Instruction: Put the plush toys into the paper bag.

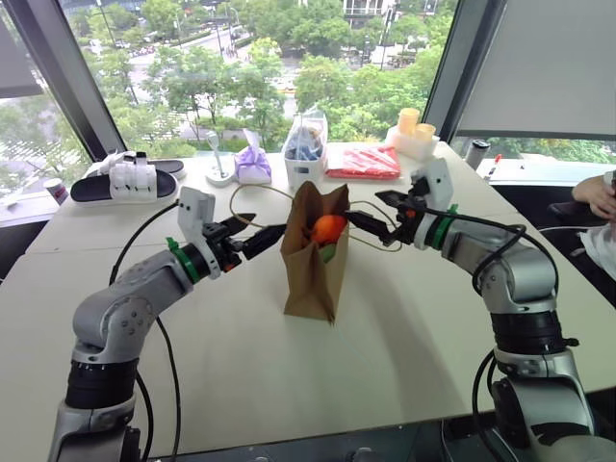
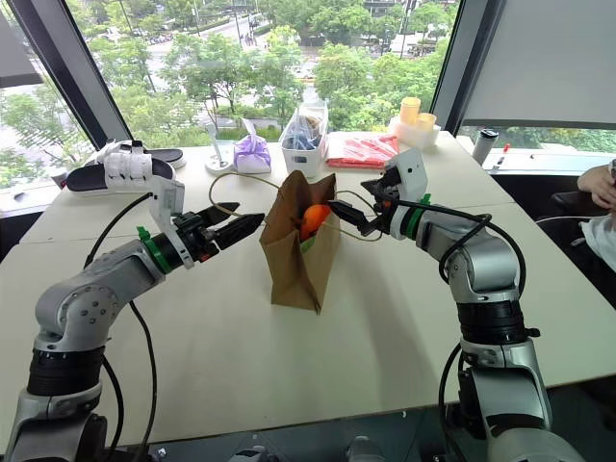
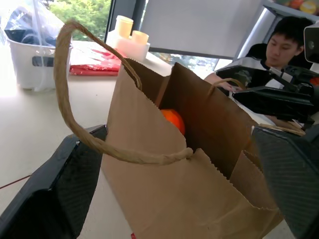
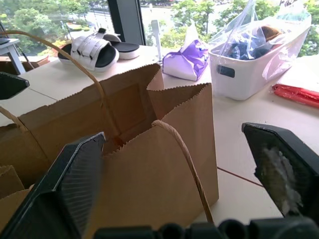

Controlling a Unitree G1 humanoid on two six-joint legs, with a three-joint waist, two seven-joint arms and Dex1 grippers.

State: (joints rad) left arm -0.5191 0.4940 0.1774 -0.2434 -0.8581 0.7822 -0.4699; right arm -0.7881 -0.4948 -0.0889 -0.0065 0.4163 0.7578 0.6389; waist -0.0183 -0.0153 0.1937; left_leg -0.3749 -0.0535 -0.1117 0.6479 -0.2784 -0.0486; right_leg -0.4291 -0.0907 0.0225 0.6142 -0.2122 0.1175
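flanking paper bag (image 1: 310, 269), both hands spread

surface: pale beige tabletop (image 1: 385, 356) | centre: upright brown kraft paper bag (image 1: 310, 274) | far: white plastic tub (image 1: 303, 168), purple tied pouch (image 1: 253, 166), red flat packet (image 1: 363, 162) | far left: black-and-white sandals (image 1: 125, 178)

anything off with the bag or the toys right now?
Nothing spilled or torn. The paper bag stands upright on the table, mouth creased and uneven, handles drooping to the sides. The orange plush toy sits high at the mouth, green under it. Left gripper and right gripper flank it, open.
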